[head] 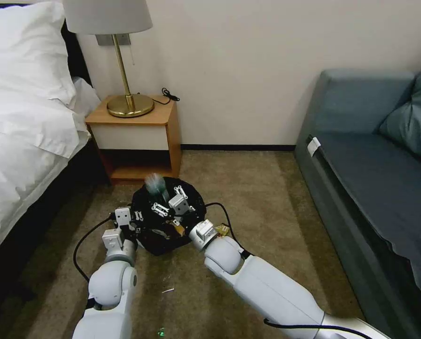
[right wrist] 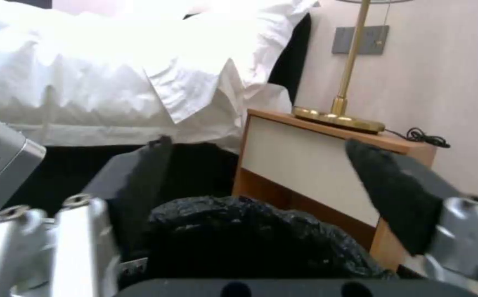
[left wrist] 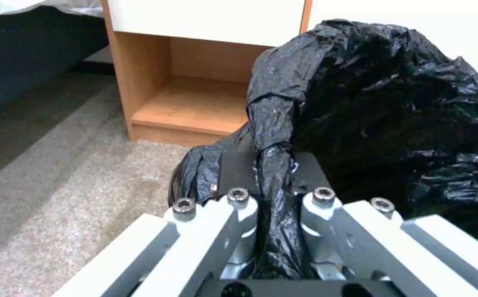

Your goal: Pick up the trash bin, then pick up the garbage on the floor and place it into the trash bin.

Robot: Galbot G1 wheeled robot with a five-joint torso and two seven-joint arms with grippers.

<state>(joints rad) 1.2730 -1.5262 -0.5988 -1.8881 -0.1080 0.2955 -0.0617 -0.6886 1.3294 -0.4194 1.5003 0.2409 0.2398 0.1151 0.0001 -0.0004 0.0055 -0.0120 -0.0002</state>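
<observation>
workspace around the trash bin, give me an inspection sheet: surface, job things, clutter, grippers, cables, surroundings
surface: beige carpet floor.
job's things: small round trash bin lined with a crinkly black plastic bag, held between the two arms; a blurred green-grey item above its far rim; a yellowish scrap on the carpet beside the right wrist.
clutter: a small pale fleck on the carpet near the robot.
grippers: left gripper shut on the bag at the bin's rim; right gripper open above the bin.
cables: black leads along both wrists; a coiled black cord on the nightstand.
surroundings: wooden nightstand with brass lamp, white bed, blue-grey sofa.
</observation>
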